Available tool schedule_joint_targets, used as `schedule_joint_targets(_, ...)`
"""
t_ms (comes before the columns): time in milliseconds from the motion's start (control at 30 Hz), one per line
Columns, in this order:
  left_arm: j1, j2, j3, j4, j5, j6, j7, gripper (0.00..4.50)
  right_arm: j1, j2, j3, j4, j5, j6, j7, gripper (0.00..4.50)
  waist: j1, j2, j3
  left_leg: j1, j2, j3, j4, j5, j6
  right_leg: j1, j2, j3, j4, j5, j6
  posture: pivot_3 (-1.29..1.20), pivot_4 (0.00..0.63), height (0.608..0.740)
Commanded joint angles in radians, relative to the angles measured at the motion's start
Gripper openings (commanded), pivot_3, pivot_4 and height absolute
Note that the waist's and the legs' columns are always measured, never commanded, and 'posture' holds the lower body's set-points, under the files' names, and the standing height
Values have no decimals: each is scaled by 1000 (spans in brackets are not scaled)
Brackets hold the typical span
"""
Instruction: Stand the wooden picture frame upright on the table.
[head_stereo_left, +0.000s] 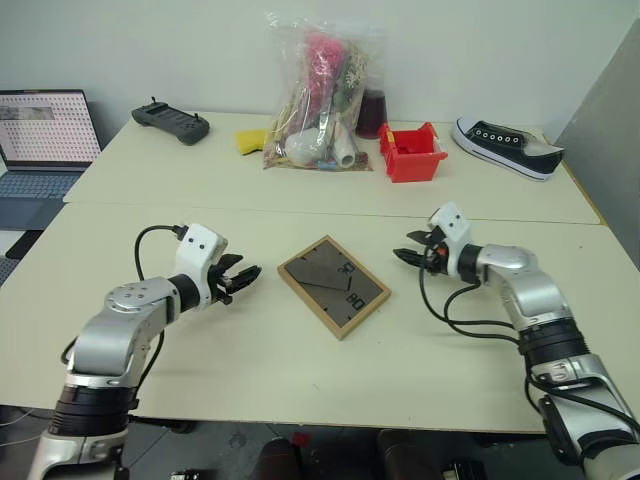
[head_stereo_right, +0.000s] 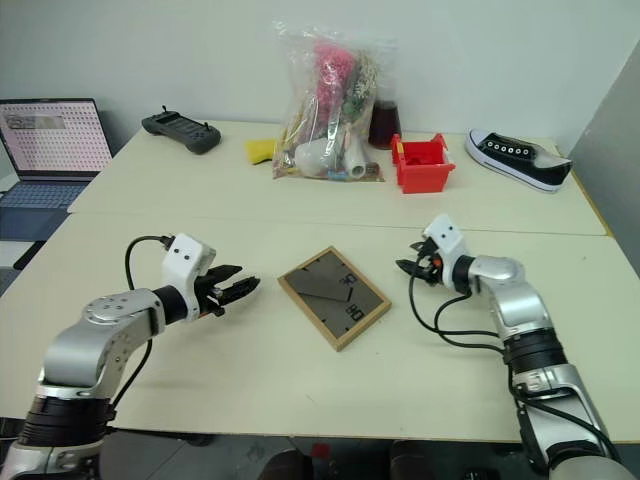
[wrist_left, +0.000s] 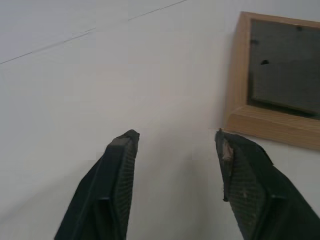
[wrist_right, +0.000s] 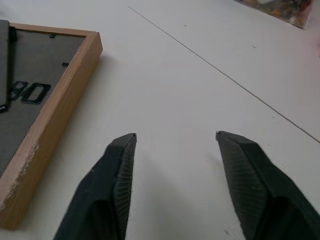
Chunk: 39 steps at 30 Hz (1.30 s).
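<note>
A: What are the claws doing?

B: The left gripper (head_stereo_left: 245, 278) is hovering just left of the small rectangular light-wood picture frame (head_stereo_left: 333, 285), its two black fingers spread with nothing between them. The right gripper (head_stereo_left: 408, 248) is hanging near the frame's right side, fingers also spread and empty.

A: And the frame itself?

B: It is lying flat, dark brown back board facing up, between the two grippers on the large cream-beige table (head_stereo_left: 250, 350). Neither claw is touching it.

A: Any containers?

B: Toward the far edge, a clear plastic bag (head_stereo_left: 318, 95) is standing stuffed with mixed items, pink and white among them; I cannot tell what they are. Just beside it a small red plastic bin (head_stereo_left: 412, 152) is sitting; its contents are not visible. A black-and-white canvas sneaker (head_stereo_left: 505, 147) is lying further right, a black handheld controller (head_stereo_left: 171, 122) to the far left, and an open laptop (head_stereo_left: 42, 140) is sitting beyond the table's left edge.
</note>
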Motion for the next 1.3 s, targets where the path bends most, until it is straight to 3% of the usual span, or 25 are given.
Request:
schedule_joint_targets(33, 6, -76, -34, -56, 49, 0, 106, 1549, 2, 38, 9, 0, -19, -41, -21, 1508, 4, 0, 0, 0, 0, 0, 0, 0, 0, 0, 0, 0, 0, 0, 0, 0, 150, 740)
schedule_joint_targets(233, 10, -119, -87, -66, 84, 24, 137, 295, 37, 89, 38, -45, -24, -21, -25, 58, 7, 0, 0, 0, 0, 0, 0, 0, 0, 0, 0, 0, 1, 0, 0, 0, 150, 740)
schedule_joint_targets(267, 16, -120, -95, -71, 85, 28, 133, 22, 46, 92, 43, -59, -19, -12, -17, 0, 7, 0, 0, 0, 0, 0, 0, 0, 0, 0, 0, 0, 1, 0, 0, 0, 150, 740)
schedule_joint_targets(567, 1, -148, -231, -108, 77, 44, 47, 22, 209, 19, 66, -405, 71, 176, 90, 0, 12, 0, 0, 1, 0, -1, 0, 0, 0, 1, 0, -1, 1, 0, 0, 0, 150, 740)
schedule_joint_targets(733, -20, -166, -267, -103, 82, 48, 23, 22, 277, -24, 52, -516, 94, 252, 68, 0, 12, 0, -1, 1, -1, -1, 0, 0, 0, 2, 0, -1, 0, 0, 0, 0, 150, 740)
schedule_joint_targets(967, -7, -21, -222, -157, 60, 84, -91, 22, 276, -82, 0, -466, 17, 216, -28, 0, 10, 0, -1, 1, -1, -1, 0, 0, 0, 2, 0, 0, 0, 0, 0, 0, 150, 740)
schedule_joint_targets(1067, -31, 48, -120, -136, -44, 121, -195, 22, 268, -100, -13, -454, 23, 203, -26, 0, 8, -1, 0, 1, 0, -1, 0, 0, 0, 1, 1, -1, 0, 0, 0, 0, 150, 740)
schedule_joint_targets(1133, -51, 61, -38, -117, -178, 215, -268, 403, 261, -100, -14, -441, 25, 193, -27, 0, 7, -1, 0, 1, 0, -1, 0, 0, 0, 1, 1, -1, 0, 0, 0, 0, 150, 740)
schedule_joint_targets(1233, -129, 62, 115, -10, -422, 549, -338, 916, 249, -92, -9, -406, 16, 169, -27, 0, 7, -1, 0, 1, 0, -1, 0, 0, 0, 1, 1, -1, 0, 0, 0, 0, 150, 740)
schedule_joint_targets(1300, -177, 72, 155, 73, -506, 733, -360, 1329, 242, -80, -5, -394, 19, 165, -29, 0, 4, -1, 0, 1, 0, -2, 0, 0, 0, 1, 1, -1, 0, 0, 0, 0, 150, 740)
